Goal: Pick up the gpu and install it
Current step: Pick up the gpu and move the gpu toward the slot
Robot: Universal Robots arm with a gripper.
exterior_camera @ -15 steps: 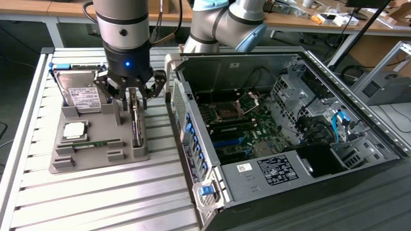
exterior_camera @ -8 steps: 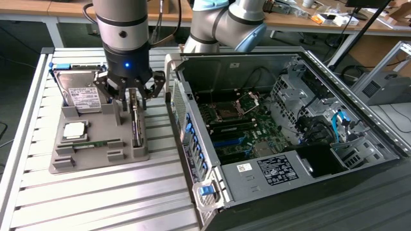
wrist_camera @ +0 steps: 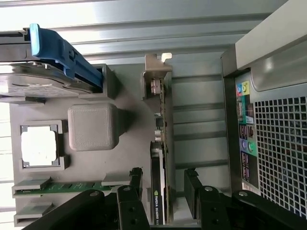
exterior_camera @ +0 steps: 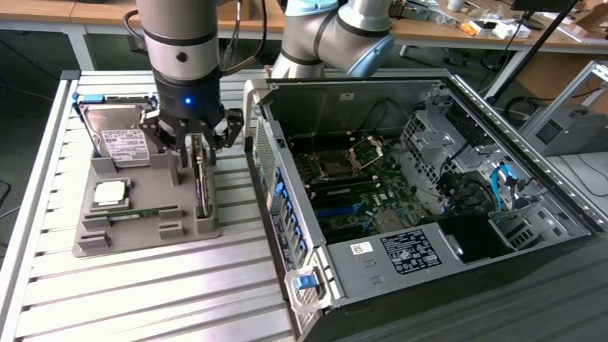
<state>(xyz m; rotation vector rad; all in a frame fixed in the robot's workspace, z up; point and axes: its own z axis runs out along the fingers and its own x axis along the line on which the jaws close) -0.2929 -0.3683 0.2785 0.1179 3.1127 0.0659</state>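
Pick-up step, pre-grasp: gripper (exterior_camera: 198, 146) jaws wide apart, straddling gpu (wrist_camera: 162, 139), not gripping yet. It stands edge-up in grey tray (exterior_camera: 142, 239), on tray's side nearest PC case (exterior_camera: 285, 192). Closing needs jaws square on card faces.

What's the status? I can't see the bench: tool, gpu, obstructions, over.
Tool open, straddling gpu. The gpu on edge in grey holder, not lifted. Computer case alongside, not touching.

claw (wrist_camera: 164, 178): jaws spread, astride gpu (wrist_camera: 162, 120), no contact | gpu: on edge in grey tray (wrist_camera: 129, 143) | computer case (wrist_camera: 280, 143) beside
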